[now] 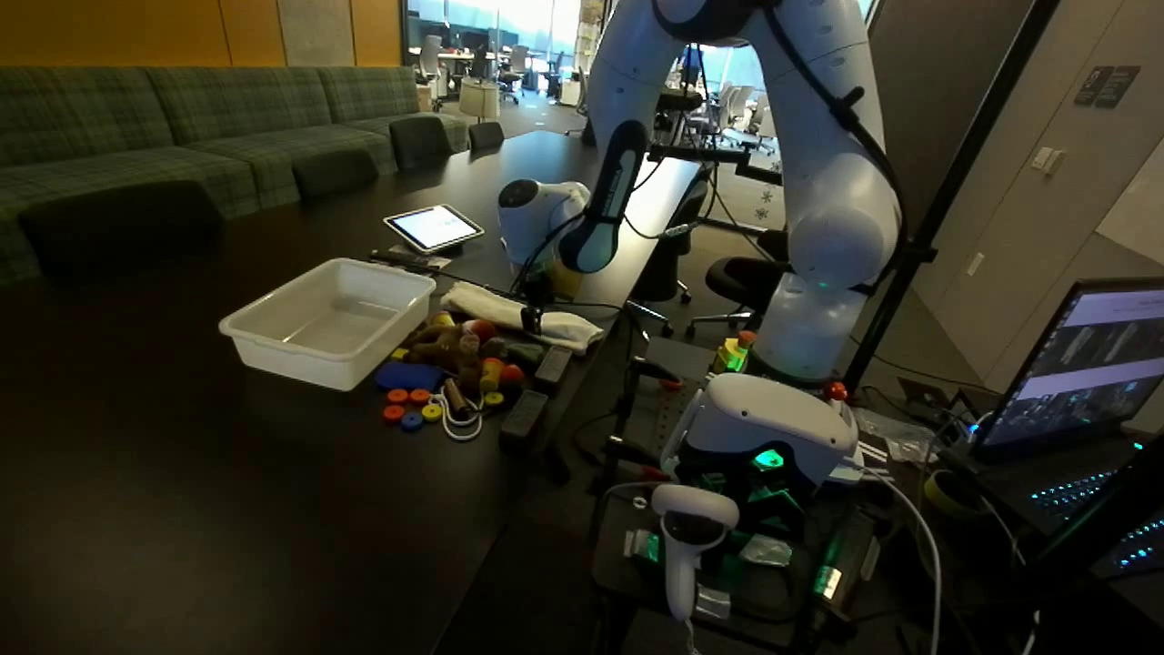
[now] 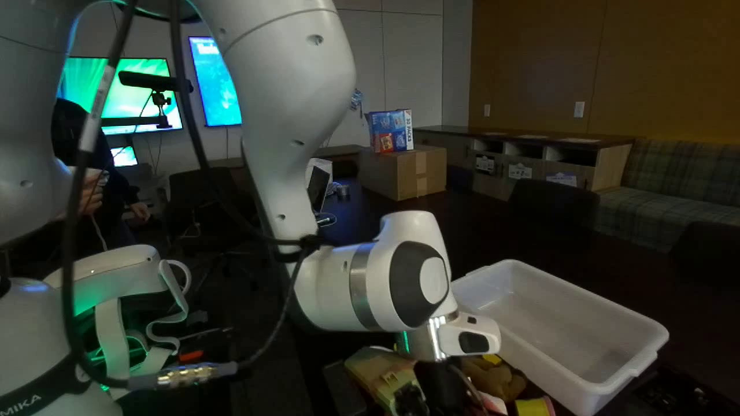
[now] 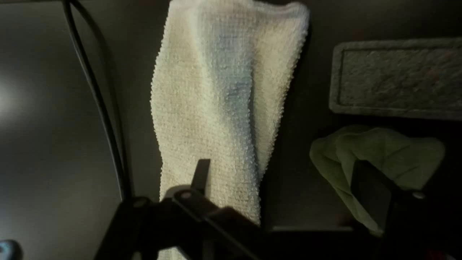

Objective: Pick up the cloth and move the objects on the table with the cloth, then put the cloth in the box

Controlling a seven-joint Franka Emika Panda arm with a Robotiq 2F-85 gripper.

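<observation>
On desk [image 1: 273, 509] in an exterior view: cloth [image 1: 568, 330], right of white box [image 1: 336, 318], just past clustered objects [image 1: 455, 350]; grey blocks [image 1: 523, 411] right of those, tablet [image 1: 434, 227] farther off
Clear only in wrist view: lengthwise fold in cloth; tool [image 3: 283, 166] with fingers well apart, above cloth and green piece [image 3: 393, 157], contact not tellable
In an exterior view: white arm [image 2: 300, 127] screening much of desk; there alone, carton [image 2: 404, 173] far beyond

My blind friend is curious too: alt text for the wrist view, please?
Pale, folded cloth on a dark table, the robot's open black gripper in the foreground. A cable runs at left; a grey block and a creased green thing lie at right.
</observation>
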